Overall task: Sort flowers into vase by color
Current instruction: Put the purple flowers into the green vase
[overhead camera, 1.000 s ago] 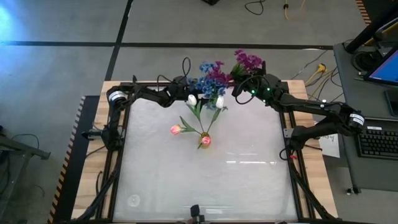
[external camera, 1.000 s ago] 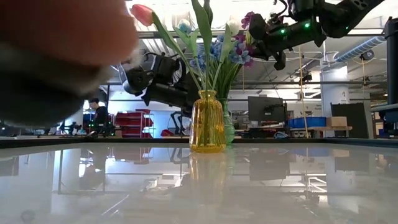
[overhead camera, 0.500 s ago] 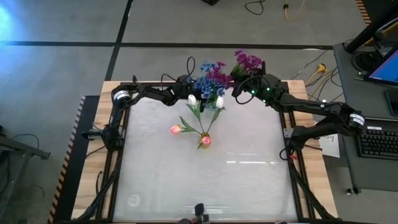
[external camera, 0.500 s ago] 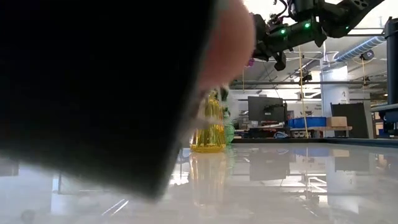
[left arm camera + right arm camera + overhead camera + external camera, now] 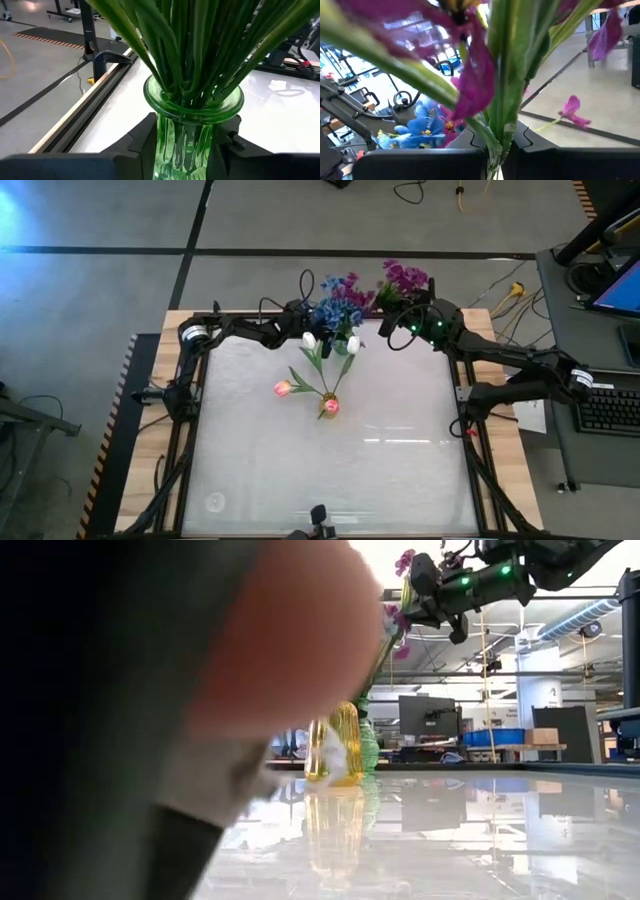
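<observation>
A green glass vase with several green stems and blue blossoms stands at the table's far middle. My left gripper is shut on it. My right gripper, raised to the vase's right, is shut on a purple sprig. In the low view the sprig's stem slants down toward the green vase; I cannot tell whether its lower end is in the mouth. A yellow vase nearer the middle holds pink and white tulip buds. My left gripper pinches the green vase's body just below its flared rim, one finger on each side. The fingers come level from the table's left. The vase stands upright on the table. My right gripper pinches the purple sprig's green stems between its two fingers, below the blossoms. It holds them high above the table, and the stem slants down below the fingers toward the green vase.
A person's hand and dark sleeve close to the low camera hide most of that view's left side. The table's black frame rails run along both sides. The white tabletop lies bare toward the near edge.
My right gripper has barely moved with the purple sprig, its blossoms still beside the blue bunch. My left gripper keeps the green vase in place. A person's hand is still in front of the low camera.
</observation>
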Tool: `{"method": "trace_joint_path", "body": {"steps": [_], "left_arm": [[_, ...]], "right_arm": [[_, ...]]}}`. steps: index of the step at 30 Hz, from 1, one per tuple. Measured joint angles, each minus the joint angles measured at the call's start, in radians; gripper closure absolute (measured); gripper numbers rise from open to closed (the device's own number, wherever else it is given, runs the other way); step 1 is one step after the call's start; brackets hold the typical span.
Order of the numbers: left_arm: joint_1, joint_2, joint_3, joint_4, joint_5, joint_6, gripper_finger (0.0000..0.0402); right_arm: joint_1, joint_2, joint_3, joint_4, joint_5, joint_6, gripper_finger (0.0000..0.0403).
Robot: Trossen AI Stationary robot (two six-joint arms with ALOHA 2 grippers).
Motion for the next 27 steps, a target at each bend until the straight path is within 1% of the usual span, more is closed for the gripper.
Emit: {"method": "trace_joint_path", "body": {"steps": [6, 12, 18, 27], "left_arm": [[-0.003, -0.001, 0.000, -0.009, -0.019, 0.007, 0.0301], [-0.011, -0.003, 0.000, -0.026, -0.047, 0.029, 0.0302], [-0.011, -0.003, -0.001, -0.030, -0.051, 0.029, 0.0302], [-0.013, -0.002, -0.002, -0.033, -0.056, 0.029, 0.0303]], "right_arm": [[0.011, -0.020, 0.000, -0.028, 0.000, -0.046, 0.0390], [0.017, 0.011, 0.000, -0.029, 0.001, -0.068, 0.0390], [0.029, 0.045, 0.000, 0.047, 0.005, -0.105, 0.0390], [0.031, 0.114, 0.000, 0.078, 0.008, -0.131, 0.0390]]}}
